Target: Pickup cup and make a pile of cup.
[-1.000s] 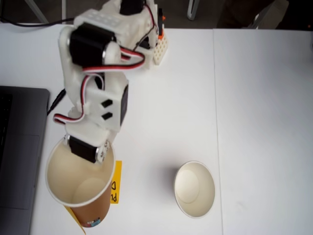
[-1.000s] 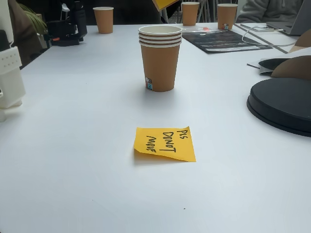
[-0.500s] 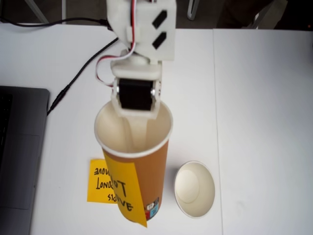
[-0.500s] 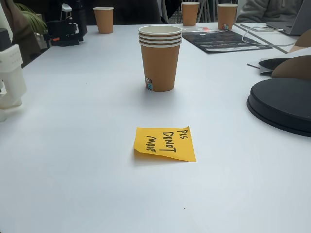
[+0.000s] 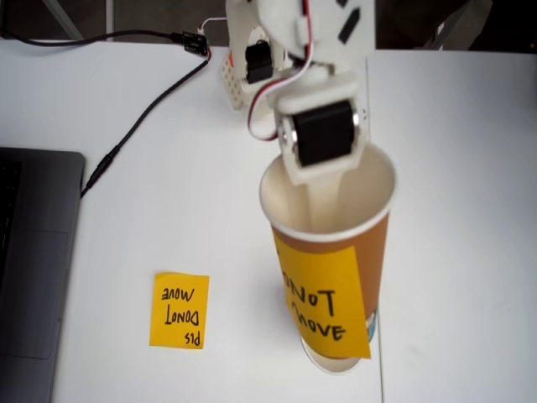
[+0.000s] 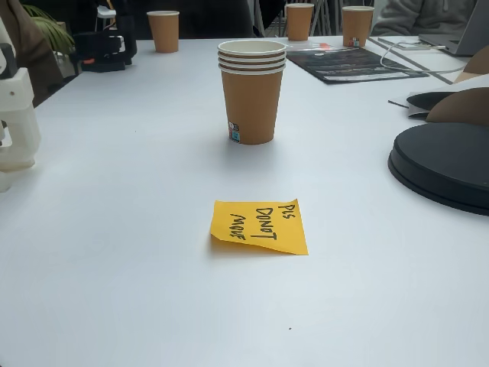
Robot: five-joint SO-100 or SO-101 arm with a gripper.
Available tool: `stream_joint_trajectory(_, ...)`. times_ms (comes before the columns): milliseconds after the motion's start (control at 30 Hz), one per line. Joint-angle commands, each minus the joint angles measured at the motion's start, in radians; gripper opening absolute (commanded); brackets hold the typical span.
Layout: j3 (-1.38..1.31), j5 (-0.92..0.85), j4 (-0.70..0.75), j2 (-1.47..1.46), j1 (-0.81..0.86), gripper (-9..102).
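Gripper (image 5: 323,197) clamps the cup (image 5: 336,277) at its rim, one finger inside; light, thin paper, crushable, so grip gently.

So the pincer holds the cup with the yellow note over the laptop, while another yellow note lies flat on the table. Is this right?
Not quite. In a fixed view the cup held by the pincer hangs over the other cup on the table, far from the laptop. The flat note does lie on the table.

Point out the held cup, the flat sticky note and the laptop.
cup (image 5: 379,252): a fixed view, tan outer wall.
flat sticky note (image 5: 179,310): a fixed view, its middle.
laptop (image 5: 33,252): a fixed view, grey deck.
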Motion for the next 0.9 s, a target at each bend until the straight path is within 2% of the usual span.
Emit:
stream_joint_trajectory(0,-0.058,0.006,-0.015,-0.003,-0.023,-7)
stream_joint_trajectory(867,-0.061,0.006,-0.003,-0.196,-0.060,-7)
